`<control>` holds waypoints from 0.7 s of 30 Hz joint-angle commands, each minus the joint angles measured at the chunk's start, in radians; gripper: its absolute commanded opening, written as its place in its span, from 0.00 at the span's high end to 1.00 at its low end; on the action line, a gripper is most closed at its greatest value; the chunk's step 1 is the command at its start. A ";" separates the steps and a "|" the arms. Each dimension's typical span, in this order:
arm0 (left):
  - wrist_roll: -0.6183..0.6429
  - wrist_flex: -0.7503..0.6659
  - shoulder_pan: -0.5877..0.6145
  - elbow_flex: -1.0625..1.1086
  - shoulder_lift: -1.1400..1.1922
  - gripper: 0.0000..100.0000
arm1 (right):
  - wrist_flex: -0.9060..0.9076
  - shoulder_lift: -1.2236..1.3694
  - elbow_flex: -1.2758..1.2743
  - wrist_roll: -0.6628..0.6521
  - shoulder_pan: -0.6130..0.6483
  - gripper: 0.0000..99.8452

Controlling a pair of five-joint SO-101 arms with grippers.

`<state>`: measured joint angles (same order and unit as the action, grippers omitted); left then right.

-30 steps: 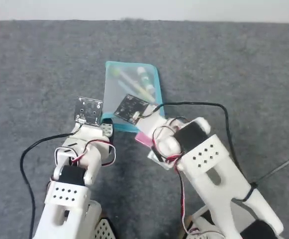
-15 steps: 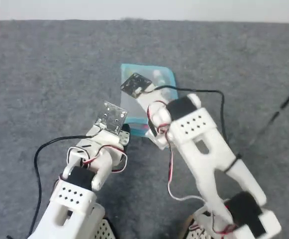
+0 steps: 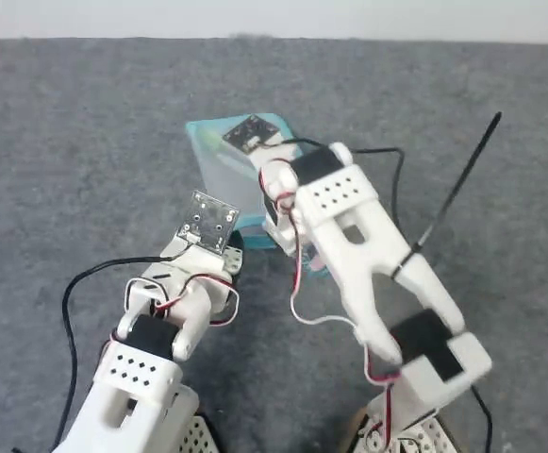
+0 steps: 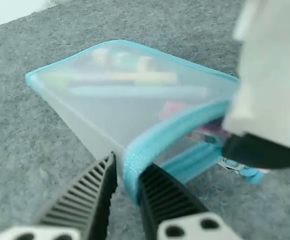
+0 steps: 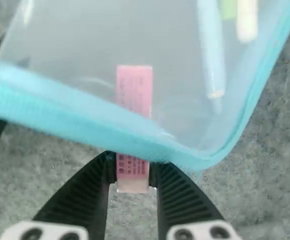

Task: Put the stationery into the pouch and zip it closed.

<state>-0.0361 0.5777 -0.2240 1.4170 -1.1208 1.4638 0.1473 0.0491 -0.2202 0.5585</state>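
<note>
Right tool (image 5: pixel 132 162) grips eraser (image 5: pixel 133 177), left tool (image 4: pixel 127 170) pouch (image 4: pixel 125 105)

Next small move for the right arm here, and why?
Probably ease the pink eraser deeper into the pouch: its gripped end sits outside the teal zipper edge between the right jaws, while the left jaws pinch that edge.

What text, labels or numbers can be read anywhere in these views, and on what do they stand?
On the pink eraser, held in the right tool: lines of dark print, too blurred to read.
On the pouch: no lettering visible.
Readable text: none.
</note>
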 commanded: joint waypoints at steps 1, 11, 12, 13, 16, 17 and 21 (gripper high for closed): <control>-0.015 -0.002 -0.025 -0.019 0.000 0.99 | 0.036 0.051 0.229 0.052 -0.015 0.99; -0.015 0.002 -0.017 -0.019 0.000 0.99 | 0.145 0.157 0.439 0.055 0.062 0.78; -0.015 0.002 -0.017 -0.019 0.000 0.99 | 0.145 0.157 0.439 0.055 0.059 0.76; -0.015 0.002 -0.017 -0.019 0.000 0.99 | 0.148 0.157 0.439 0.049 0.059 0.75; -0.015 0.002 -0.017 -0.019 0.000 0.99 | 0.156 0.156 0.439 0.049 0.058 0.75; -0.015 0.002 -0.017 -0.019 0.000 0.99 | 0.156 0.156 0.439 0.049 0.058 0.75; -0.015 0.002 -0.015 -0.019 0.000 0.99 | 0.157 0.156 0.439 0.049 0.047 0.75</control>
<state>-0.0361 0.5777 -0.2225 1.4154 -1.1208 1.6264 0.3284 0.4158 -0.1741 0.6168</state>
